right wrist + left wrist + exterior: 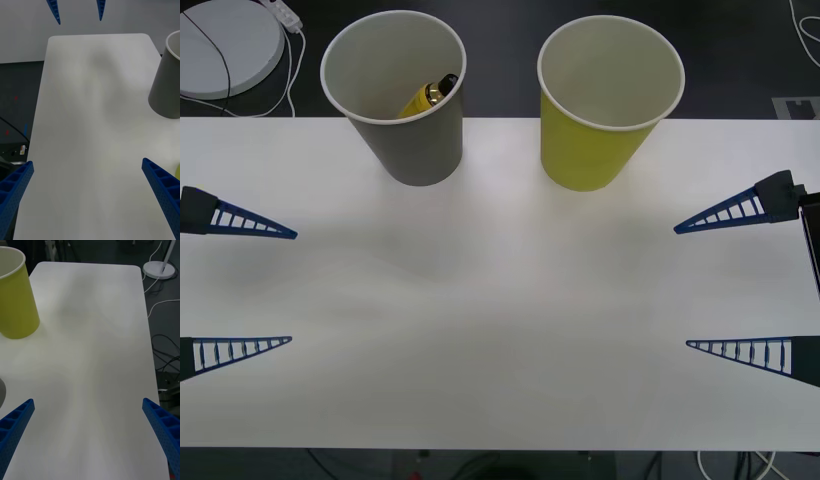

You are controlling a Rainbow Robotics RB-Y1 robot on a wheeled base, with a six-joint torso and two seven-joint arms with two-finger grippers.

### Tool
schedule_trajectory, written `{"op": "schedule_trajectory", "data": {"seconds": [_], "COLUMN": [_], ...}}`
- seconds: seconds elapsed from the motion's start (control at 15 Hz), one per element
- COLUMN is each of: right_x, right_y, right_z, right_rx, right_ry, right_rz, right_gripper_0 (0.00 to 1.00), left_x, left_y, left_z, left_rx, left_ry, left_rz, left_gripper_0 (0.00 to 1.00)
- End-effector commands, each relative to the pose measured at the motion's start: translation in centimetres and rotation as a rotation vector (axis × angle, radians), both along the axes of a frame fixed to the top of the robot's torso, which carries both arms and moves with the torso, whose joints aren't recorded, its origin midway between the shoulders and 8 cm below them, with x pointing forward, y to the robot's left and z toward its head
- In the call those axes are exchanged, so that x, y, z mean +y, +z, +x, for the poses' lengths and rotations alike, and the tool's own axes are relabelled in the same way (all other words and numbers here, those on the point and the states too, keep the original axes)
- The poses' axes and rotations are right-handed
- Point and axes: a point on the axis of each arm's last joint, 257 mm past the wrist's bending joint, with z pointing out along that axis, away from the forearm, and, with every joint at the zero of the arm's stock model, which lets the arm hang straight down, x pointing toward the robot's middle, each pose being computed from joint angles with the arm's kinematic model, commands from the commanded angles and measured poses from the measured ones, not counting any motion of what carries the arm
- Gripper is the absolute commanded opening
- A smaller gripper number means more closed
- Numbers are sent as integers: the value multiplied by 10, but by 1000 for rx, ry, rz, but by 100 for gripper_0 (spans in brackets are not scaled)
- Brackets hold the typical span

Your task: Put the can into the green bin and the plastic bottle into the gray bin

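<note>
The left gripper (292, 287) and right gripper (682, 287) are spread wide, holding nothing, above the white table (500, 330), while the plastic bottle (428, 97) is half hidden inside the gray bin (405, 140).

no readable text, plastic bottle (427, 97) label print too small to make out

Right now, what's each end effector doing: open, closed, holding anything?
Left end effector: open, holding nothing, at the table's left edge.
Right end effector: open, holding nothing, at the table's right edge.
</note>
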Motion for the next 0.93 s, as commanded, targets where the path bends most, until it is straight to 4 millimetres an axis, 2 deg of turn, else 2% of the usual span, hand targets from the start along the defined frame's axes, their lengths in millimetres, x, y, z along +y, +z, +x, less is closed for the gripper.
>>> {"op": "schedule_trajectory", "data": {"seconds": [0.07,0.93], "right_x": [0,0], "right_y": [0,0], "right_z": [0,0], "right_rx": [0,0], "right_ry": [0,0], "right_rz": [0,0], "right_gripper_0": [100,100], "left_x": [0,-2], "left_y": [0,-4], "left_z": [1,-2], "left_rx": [1,0], "left_ry": [5,-4], "left_rz": [-2,19], "left_gripper_0": [100,100]}}
